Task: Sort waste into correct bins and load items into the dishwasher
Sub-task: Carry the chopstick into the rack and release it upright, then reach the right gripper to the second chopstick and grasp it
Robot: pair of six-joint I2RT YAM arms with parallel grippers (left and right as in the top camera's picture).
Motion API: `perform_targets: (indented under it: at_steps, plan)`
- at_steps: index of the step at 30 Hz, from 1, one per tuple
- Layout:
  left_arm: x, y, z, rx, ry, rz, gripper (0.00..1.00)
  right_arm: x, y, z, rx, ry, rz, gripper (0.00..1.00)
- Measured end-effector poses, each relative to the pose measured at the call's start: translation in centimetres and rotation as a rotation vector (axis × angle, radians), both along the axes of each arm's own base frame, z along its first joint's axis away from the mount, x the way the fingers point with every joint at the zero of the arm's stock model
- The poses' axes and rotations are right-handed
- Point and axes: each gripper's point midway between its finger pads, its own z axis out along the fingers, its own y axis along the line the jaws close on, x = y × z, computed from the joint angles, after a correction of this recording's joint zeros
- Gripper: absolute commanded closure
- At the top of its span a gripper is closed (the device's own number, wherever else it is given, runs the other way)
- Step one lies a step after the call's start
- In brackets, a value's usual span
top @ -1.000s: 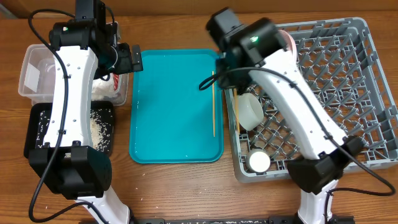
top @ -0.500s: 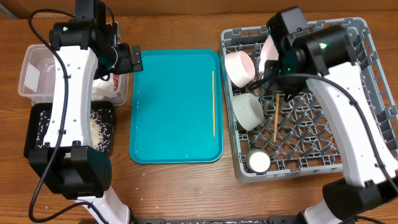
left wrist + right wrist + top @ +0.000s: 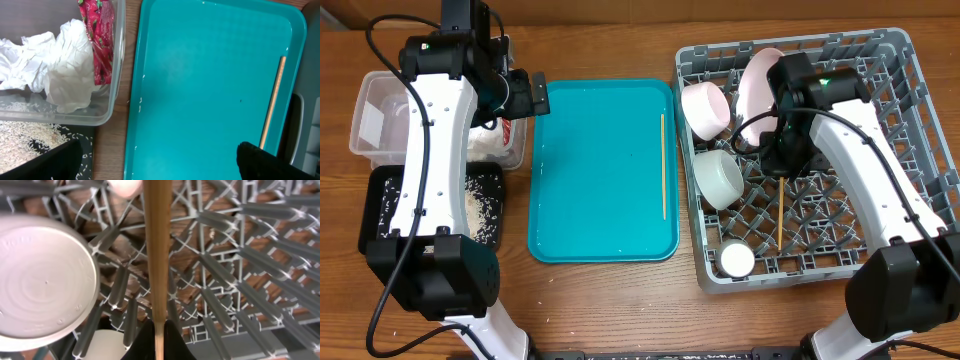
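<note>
My right gripper [image 3: 779, 172] is shut on a wooden chopstick [image 3: 780, 225] low over the grey dish rack [image 3: 910, 110]. In the right wrist view the chopstick [image 3: 157, 255] runs straight out from the shut fingers [image 3: 159, 335] above the pegs. The second chopstick [image 3: 663, 165] lies on the teal tray [image 3: 600, 170]. The rack holds a pink plate [image 3: 760, 80], a pink bowl [image 3: 705, 108], a grey-green bowl [image 3: 720, 178] and a small white cup [image 3: 736, 260]. My left gripper [image 3: 160, 167] is open and empty over the teal tray's left edge. The clear tub [image 3: 375, 120] holds tissue [image 3: 65, 65] and the red wrapper [image 3: 97, 40].
The black tray [image 3: 380, 215] in front of the tub holds rice scraps [image 3: 480, 205]. A few rice grains lie on the teal tray's left side [image 3: 140, 102]. The cup's round base [image 3: 42, 280] is just left of the held chopstick. Bare wooden table surrounds everything.
My right arm carried the chopstick from the tray's right edge to over the rack, then lower and toward the rack's front. My left arm has not moved.
</note>
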Motion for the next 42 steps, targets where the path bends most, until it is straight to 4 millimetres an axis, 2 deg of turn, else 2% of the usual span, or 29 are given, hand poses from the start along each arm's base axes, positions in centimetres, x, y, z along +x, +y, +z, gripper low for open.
perform_targets:
  at_steps: [5,6,8,10,22,26,30,34,38,42]
  plan:
    - [0.0,0.0,0.0,0.000,0.000,0.000,0.00,0.1,0.6,-0.1,0.041,0.004,0.078,0.92]
    - [0.0,0.0,0.0,0.000,0.000,0.000,0.00,0.1,0.7,-0.1,0.046,0.005,0.089,0.86]
    - [0.0,0.0,0.0,0.000,0.000,0.000,0.00,0.0,0.8,-0.2,0.052,0.008,0.102,0.67]
    - [0.0,0.0,0.0,0.000,0.000,0.000,0.00,0.0,0.9,-0.2,0.056,0.009,0.108,0.60]
    - [0.0,0.0,0.0,0.000,0.000,0.000,0.00,-0.2,1.7,-0.1,0.107,0.020,0.125,0.60]
    - [0.0,0.0,0.0,0.000,0.000,0.000,0.00,0.5,3.1,1.4,0.160,-0.017,0.138,0.64]
    - [0.0,0.0,0.0,0.000,0.000,0.000,0.00,2.4,5.9,4.7,0.230,-0.129,0.171,0.67]
    - [0.0,0.0,0.0,0.000,0.000,0.000,0.00,3.8,11.1,7.2,0.302,-0.255,0.249,0.66]
    - [0.0,0.0,0.0,0.000,0.000,0.000,0.00,3.4,16.5,8.0,0.347,-0.321,0.308,0.60]
    - [0.0,0.0,0.0,0.000,0.000,0.000,0.00,2.7,20.4,7.4,0.343,-0.347,0.308,0.57]
